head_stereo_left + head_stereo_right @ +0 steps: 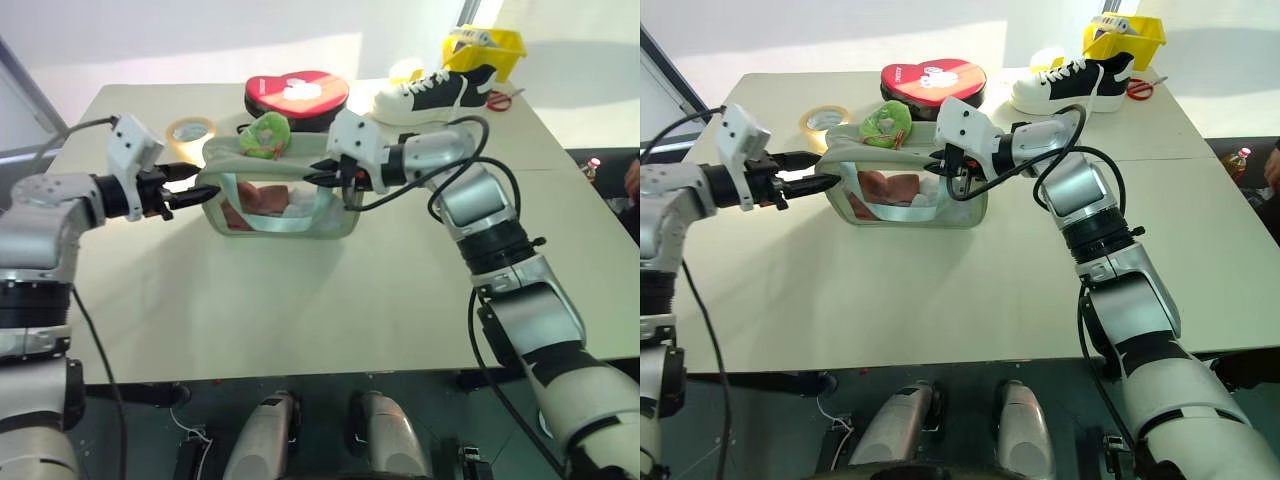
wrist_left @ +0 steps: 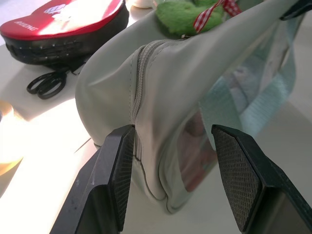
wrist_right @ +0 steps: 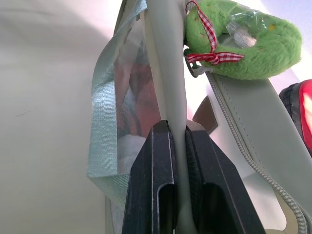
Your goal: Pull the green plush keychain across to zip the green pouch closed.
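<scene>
The green pouch [image 1: 225, 155] stands on the table, with a clear window and a teal strap [image 3: 102, 126]. The green plush keychain [image 1: 265, 135], tied with a red checked ribbon, lies on the pouch's top towards its left half. My right gripper [image 1: 316, 178] is shut on the pouch's top edge at the right end; in the right wrist view the fabric is pinched between its fingers [image 3: 161, 165]. My left gripper [image 1: 200, 185] is open, and its fingers [image 2: 114, 165] straddle the pouch's rounded left end [image 2: 165, 83] by the zip seam.
Behind the pouch lie a red heart-shaped box [image 1: 297, 93] and a yellow tape roll [image 1: 190, 128]. A black-and-white sneaker [image 1: 435, 92], a yellow bin [image 1: 485, 48] and red scissors [image 1: 500, 98] sit at the far right. Black scissors [image 2: 46, 84] lie by the box.
</scene>
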Action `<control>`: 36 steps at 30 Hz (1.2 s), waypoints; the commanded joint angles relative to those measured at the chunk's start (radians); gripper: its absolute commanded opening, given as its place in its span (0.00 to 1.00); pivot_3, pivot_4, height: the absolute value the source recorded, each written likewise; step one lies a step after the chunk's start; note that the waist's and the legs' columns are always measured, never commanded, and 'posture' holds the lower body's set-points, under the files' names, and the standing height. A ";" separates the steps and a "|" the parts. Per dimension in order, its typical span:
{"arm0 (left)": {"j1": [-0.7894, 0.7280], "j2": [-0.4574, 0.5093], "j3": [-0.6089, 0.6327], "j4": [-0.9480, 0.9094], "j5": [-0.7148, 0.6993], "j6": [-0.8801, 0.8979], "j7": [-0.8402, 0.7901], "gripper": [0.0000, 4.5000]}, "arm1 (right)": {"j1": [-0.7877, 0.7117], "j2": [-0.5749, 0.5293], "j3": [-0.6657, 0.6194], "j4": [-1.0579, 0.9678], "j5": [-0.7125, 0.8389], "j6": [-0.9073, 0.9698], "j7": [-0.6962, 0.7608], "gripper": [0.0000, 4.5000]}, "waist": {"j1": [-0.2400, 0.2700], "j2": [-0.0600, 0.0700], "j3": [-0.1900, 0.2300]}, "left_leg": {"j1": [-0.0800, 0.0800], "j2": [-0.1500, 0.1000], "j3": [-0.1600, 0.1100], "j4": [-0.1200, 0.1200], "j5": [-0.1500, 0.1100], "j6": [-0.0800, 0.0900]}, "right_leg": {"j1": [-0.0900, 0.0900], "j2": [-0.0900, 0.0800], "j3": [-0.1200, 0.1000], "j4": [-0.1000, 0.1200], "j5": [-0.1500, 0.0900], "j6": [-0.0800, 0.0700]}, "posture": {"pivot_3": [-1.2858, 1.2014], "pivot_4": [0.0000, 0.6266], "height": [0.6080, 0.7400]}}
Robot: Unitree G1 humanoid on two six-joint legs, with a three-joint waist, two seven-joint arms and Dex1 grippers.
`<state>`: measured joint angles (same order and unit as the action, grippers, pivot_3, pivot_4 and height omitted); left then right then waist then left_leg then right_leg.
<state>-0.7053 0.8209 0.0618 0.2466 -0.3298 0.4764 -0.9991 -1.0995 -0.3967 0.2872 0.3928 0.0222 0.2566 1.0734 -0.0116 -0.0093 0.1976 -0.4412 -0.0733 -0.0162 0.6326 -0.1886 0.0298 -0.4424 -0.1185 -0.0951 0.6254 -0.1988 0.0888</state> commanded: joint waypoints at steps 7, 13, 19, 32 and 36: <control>-0.043 -0.005 0.047 0.022 -0.010 -0.029 0.001 0.01 | -0.020 0.004 -0.028 -0.040 0.013 -0.007 -0.010 0.00 | -0.003 0.000 0.000 | 0.000 0.000 0.000 0.000 0.000 0.000 | -0.001 0.000 0.000 0.002 0.000 0.000 | 0.52 0.24 1.00; -0.011 0.033 0.053 -0.066 -0.060 0.063 -0.054 0.00 | -0.037 -0.004 -0.045 -0.030 0.038 0.043 0.009 0.26 | -0.004 0.000 0.000 | 0.000 0.000 0.000 0.000 0.000 0.000 | -0.001 0.000 0.000 0.002 0.000 0.000 | 0.52 0.24 1.00; 0.037 0.044 0.054 -0.105 -0.051 0.058 -0.047 0.00 | -0.164 -0.039 -0.128 0.014 0.143 0.191 0.094 0.82 | -0.002 0.001 0.000 | 0.000 0.000 0.000 0.000 0.000 0.000 | -0.001 0.000 0.001 0.002 0.000 0.000 | 0.52 0.24 1.00; 0.044 0.029 0.052 -0.125 -0.052 0.055 -0.035 0.00 | -0.391 0.178 -0.175 0.525 0.096 0.085 -0.101 0.82 | -0.005 0.000 0.000 | 0.000 0.000 0.001 -0.001 0.000 0.000 | -0.002 0.000 0.001 0.002 0.000 -0.001 | 0.52 0.24 1.00; 0.063 0.027 0.055 -0.152 -0.055 0.064 -0.032 0.00 | -0.399 0.208 -0.167 0.617 0.052 0.011 -0.142 0.82 | -0.004 0.000 0.000 | 0.000 -0.001 0.001 -0.001 0.000 0.000 | -0.002 0.000 0.002 0.002 0.000 -0.001 | 0.52 0.24 1.00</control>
<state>-0.6391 0.8403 0.0846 0.1371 -0.3669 0.5414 -1.0364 -1.4549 -0.1903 0.1300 1.0043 0.0883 0.3117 0.9505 -0.0158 -0.0088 0.1979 -0.4415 -0.0744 -0.0154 0.6311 -0.1887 0.0295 -0.4444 -0.1185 -0.0925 0.6273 -0.1987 0.0882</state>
